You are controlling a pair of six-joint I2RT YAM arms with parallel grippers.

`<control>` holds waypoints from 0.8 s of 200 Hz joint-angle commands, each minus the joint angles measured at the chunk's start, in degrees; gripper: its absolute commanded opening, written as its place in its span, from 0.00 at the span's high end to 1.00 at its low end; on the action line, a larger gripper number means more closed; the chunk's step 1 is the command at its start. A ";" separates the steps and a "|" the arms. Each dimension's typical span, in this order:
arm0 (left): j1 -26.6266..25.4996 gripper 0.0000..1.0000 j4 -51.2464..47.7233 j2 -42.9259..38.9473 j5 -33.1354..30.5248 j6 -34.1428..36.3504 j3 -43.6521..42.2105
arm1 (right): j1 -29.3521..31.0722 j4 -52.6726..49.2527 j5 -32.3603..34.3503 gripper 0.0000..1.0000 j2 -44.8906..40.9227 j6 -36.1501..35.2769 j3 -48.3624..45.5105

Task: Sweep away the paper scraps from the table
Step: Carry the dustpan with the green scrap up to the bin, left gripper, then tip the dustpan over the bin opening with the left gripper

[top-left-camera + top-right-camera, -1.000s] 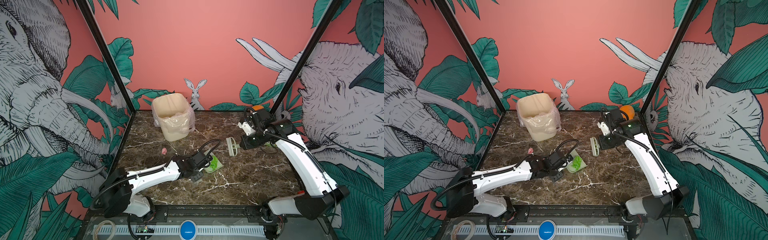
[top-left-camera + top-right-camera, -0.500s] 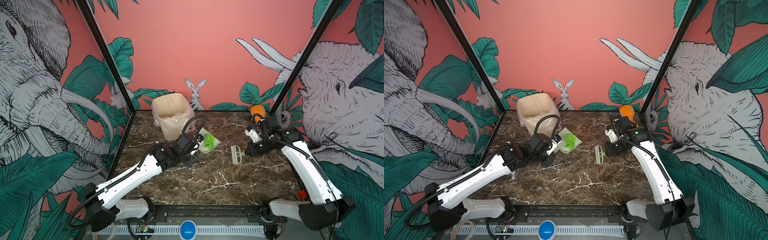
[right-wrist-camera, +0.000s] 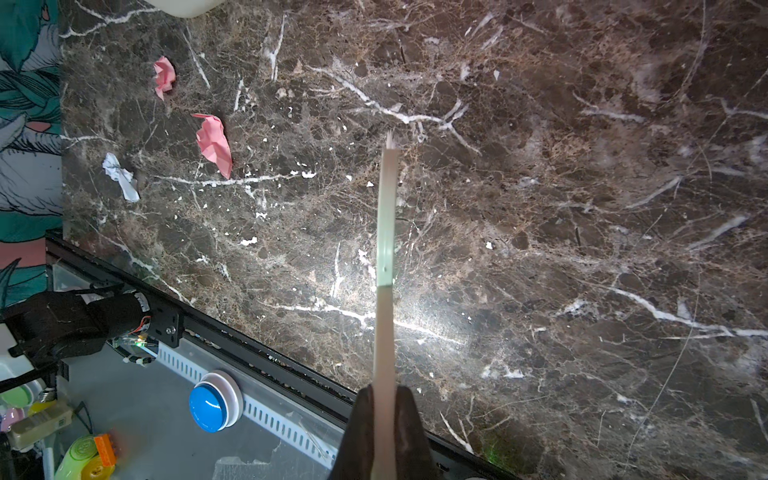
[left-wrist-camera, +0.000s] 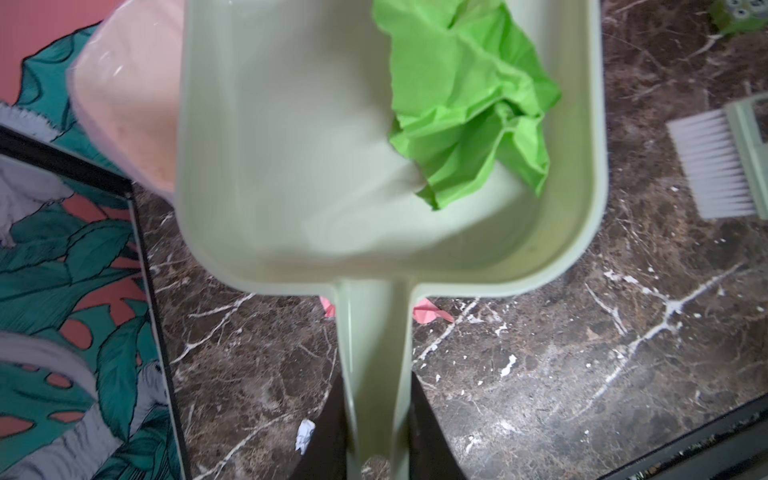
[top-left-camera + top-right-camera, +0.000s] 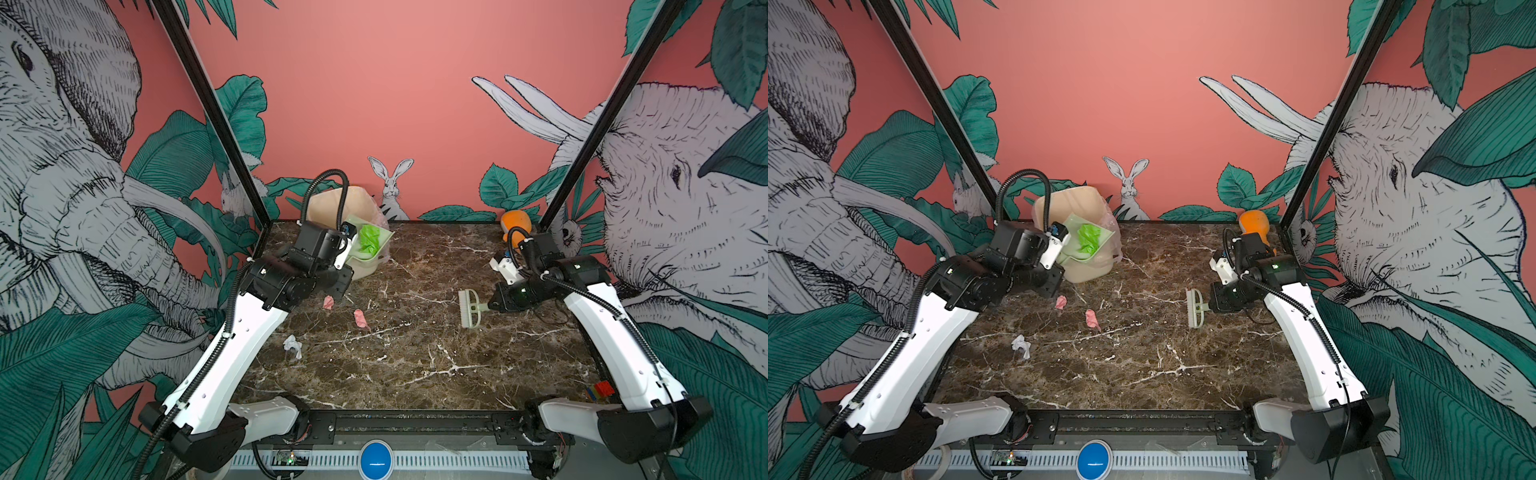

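Three on table [image 5: 415,365]: we count two pink scraps [image 5: 360,318] and a white scrap [image 5: 292,345] lying loose beneath the left claw [image 4: 376,399], well apart from the right claw [image 3: 384,395]. In the left wrist view the dustpan [image 4: 291,166] handle covers part of the pink.
Left claw: clamped on the dustpan handle. We see only dark finger edges, cut off at the frame edge, and in both top views the wrist blocks it.
Green scrap [image 4: 465,104]: inside the dustpan, ahead of the left claw, against one side wall; its far end is cut off.
Dustpan: raised off the table, front lip outside the wrist view. We cannot tell whether it touches the bin [image 5: 328,203].
Bin: just beyond the left claw, partly behind cable and dustpan; its bottom is hidden from us.
Right claw: squeezed together on the brush [image 3: 384,228] handle. The brush is edge-on and blurred in that wrist view, its bristles unreadable there.
Brush: sticks out ahead of the right claw. We cannot tell whether its bristles meet the table.
Toy [image 5: 515,220]: orange, behind the right claw, partly covered by its cable.
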 commanded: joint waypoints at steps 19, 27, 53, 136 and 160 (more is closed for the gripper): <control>8.40 0.94 -2.58 1.64 2.96 3.18 4.35 | -0.42 0.43 -1.51 1.00 -1.68 -0.58 -1.10; 10.06 0.94 -2.58 2.17 3.00 3.76 5.07 | -0.46 0.39 -1.59 1.00 -1.91 -0.60 -1.29; 14.89 0.94 -2.31 4.01 3.97 5.77 7.25 | -0.64 -0.05 -1.68 1.00 -2.35 -0.82 -1.55; 22.81 0.94 -1.16 13.63 1.59 13.22 15.74 | -1.39 -1.08 -1.86 1.00 -3.39 -1.37 -2.27; 22.76 0.94 -2.27 17.77 0.04 16.51 19.71 | -1.51 -1.14 -1.95 1.00 -3.46 -1.38 -2.27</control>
